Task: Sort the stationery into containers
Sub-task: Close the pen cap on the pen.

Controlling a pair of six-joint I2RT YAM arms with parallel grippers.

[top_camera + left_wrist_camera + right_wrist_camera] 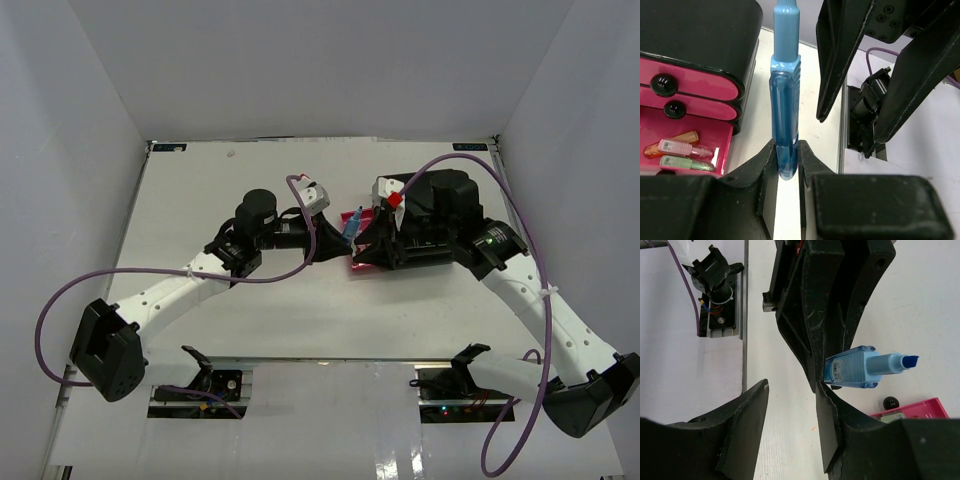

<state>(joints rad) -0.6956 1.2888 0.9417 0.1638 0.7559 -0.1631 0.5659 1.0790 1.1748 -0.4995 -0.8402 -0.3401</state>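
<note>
Left claw (786,160) is clenched on the blue highlighter (785,115), which sits just beside the cabinet (700,40). Right claw (790,410) is partly open, grasping nothing. In the left wrist view the open drawer (724,150) is at 8 o'clock from the highlighter and already has three pens (685,148) in it. So partly done I'd say, blue one not dropped in yet. Can't tell what else is left, the arms hide a lot.
</note>
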